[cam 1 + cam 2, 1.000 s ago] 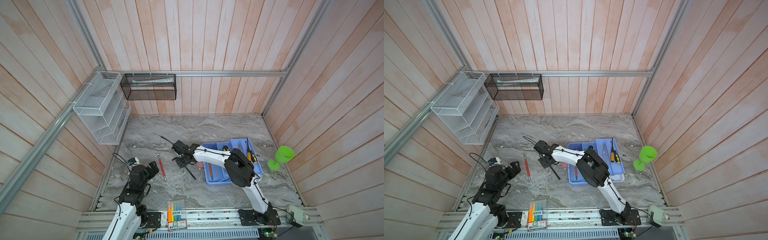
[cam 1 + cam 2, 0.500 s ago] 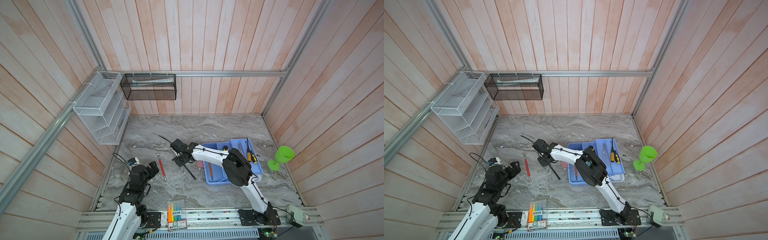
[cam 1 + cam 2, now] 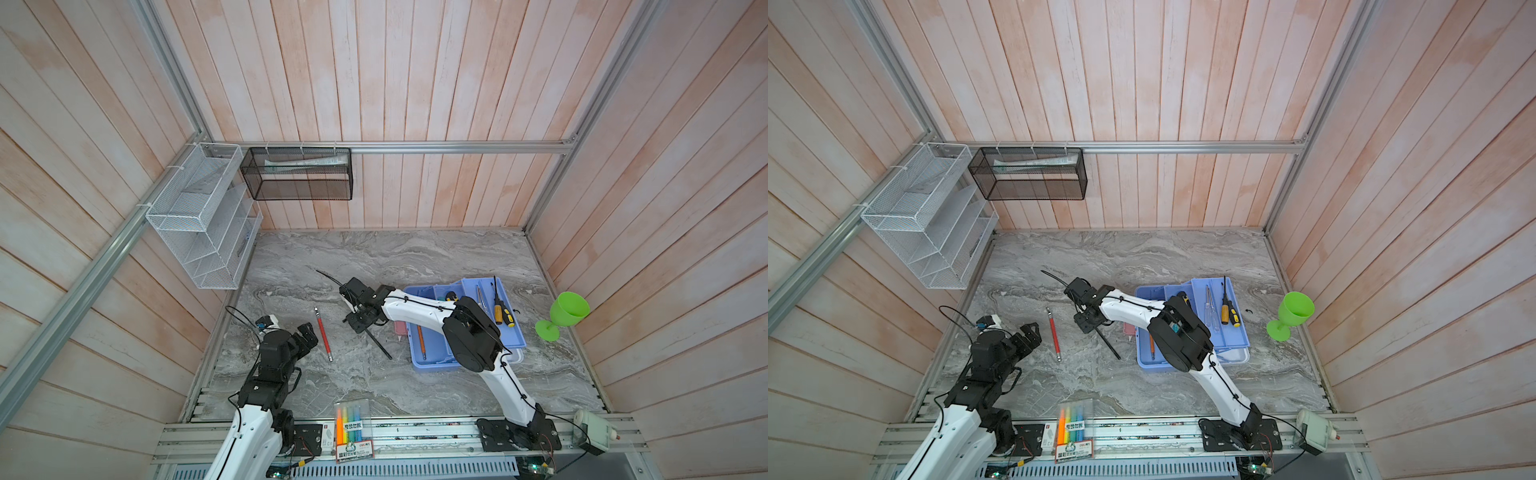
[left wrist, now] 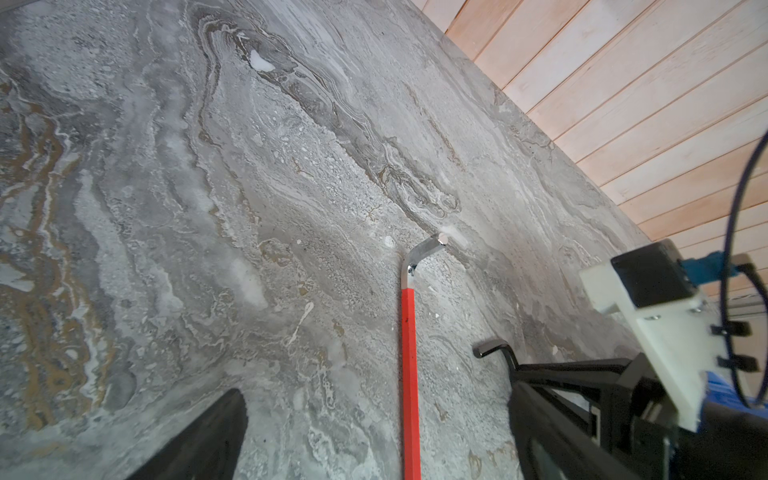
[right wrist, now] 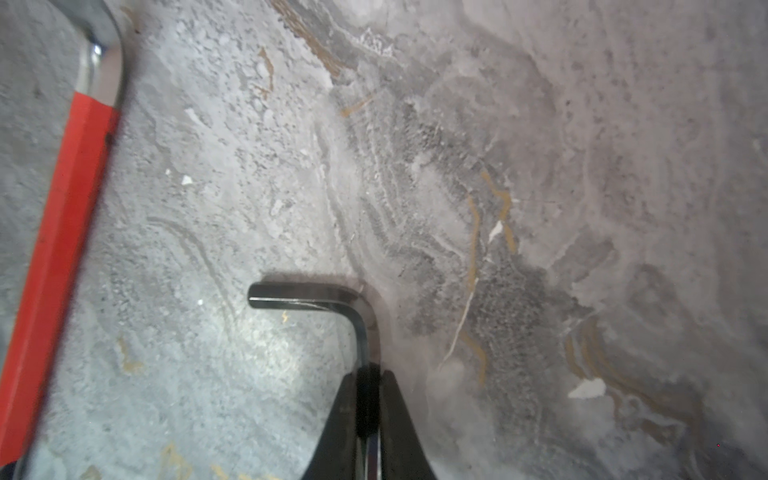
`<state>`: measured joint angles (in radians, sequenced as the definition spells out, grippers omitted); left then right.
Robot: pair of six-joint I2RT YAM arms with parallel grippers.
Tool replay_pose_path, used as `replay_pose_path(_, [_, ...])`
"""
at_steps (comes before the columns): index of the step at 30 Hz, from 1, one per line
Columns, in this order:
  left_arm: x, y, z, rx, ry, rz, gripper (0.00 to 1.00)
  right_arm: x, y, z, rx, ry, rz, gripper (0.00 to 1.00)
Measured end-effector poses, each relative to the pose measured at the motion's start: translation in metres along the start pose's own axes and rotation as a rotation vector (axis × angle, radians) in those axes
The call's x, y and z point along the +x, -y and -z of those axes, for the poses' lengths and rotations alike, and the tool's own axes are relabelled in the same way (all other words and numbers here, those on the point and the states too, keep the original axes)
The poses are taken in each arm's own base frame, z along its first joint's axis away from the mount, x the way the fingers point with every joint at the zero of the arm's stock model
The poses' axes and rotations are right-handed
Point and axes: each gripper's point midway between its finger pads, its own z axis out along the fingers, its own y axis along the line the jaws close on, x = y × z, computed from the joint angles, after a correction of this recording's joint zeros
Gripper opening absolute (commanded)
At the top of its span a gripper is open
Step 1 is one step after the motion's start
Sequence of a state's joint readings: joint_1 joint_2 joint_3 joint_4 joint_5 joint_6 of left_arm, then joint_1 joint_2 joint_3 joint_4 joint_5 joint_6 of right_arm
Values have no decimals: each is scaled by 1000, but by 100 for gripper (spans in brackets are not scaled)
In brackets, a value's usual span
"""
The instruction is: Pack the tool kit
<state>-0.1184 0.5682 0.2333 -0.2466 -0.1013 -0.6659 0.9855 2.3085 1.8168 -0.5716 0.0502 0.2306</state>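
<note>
The black L-shaped steel hex key (image 3: 380, 346) lies on the marble tabletop (image 3: 374, 257), its shaft between the fingers of the right claw (image 5: 368, 382). Just left of that claw lies the red-sleeved metal hex key (image 3: 323, 334), and beyond it the left claw (image 3: 308, 334). To the right claw's right sits the light blue plastic tray (image 3: 432, 360), with the yellow-handled screwdrivers (image 3: 498, 311) in it.

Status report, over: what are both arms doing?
Right fingers shut on black hex key. Left fingers open near red hex key. Blue case open, way looks clear.

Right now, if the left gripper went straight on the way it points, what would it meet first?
Probably the red hex key lying just ahead of the left gripper; depth is unclear, so perhaps the table first.
</note>
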Motion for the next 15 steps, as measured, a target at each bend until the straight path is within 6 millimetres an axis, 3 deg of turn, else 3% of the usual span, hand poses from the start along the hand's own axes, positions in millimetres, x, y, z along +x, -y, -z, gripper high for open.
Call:
replay_pose_path(4, [0,0,0,0,1,0,100,-2,0,0,-3,8,-3,0])
replay_pose_path(15, [0,0,0,1,2,1,100,0,0,3,-30,30,-17,0])
